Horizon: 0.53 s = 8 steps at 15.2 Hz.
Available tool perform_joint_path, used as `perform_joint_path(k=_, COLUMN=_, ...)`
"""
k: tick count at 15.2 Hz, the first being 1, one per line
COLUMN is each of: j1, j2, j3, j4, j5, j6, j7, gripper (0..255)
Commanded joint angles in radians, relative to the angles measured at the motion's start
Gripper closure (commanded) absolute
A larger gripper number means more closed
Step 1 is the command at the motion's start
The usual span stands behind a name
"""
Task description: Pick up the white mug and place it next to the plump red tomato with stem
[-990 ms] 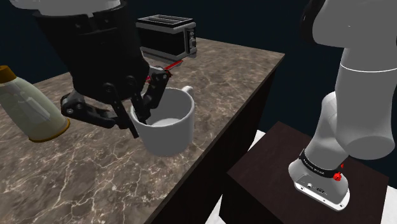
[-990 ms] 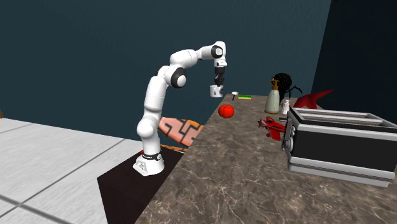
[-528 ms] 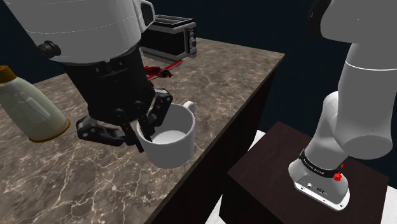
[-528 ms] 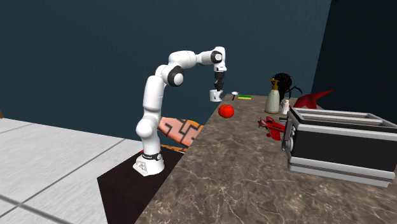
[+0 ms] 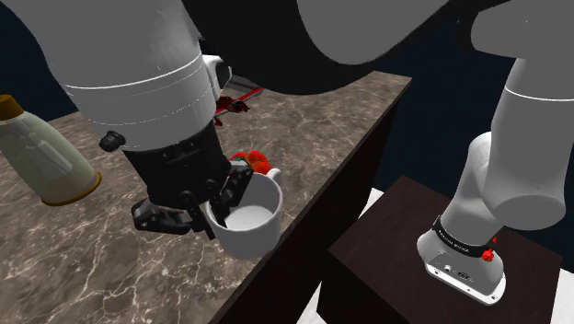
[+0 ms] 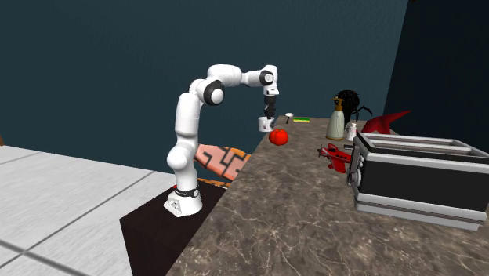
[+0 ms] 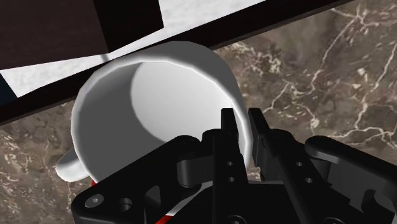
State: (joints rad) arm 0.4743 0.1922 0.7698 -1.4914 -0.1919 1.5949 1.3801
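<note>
White mug (image 5: 250, 216) pinched by its rim between the black gripper's (image 7: 242, 137) fingers, cup body at four o'clock of the hand in the shoulder view, low over the brown marbled counter's (image 5: 322, 110) edge, red tomato (image 5: 258, 164) just beside it at twelve o'clock.

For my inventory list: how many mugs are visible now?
1. The mug is held by the gripper at the counter's edge, beside the tomato. Others could hide behind the arm.
</note>
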Motion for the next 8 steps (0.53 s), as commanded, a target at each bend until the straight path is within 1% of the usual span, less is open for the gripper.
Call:
perform_joint_path(k=1, j1=-0.007, j2=-0.009, j3=-0.001, j4=-0.036, j5=0.006, j6=0.03, j7=-0.002, gripper=255)
perform_joint_path(k=7, j1=-0.018, j2=-0.02, j3=-0.004, j4=-0.13, j5=0.012, j6=0.117, j7=0.0, gripper=255)
perform_joint_path(k=8, j1=-0.018, j2=-0.02, j3=-0.004, j4=-0.13, j5=0.012, j6=0.117, j7=0.0, gripper=255)
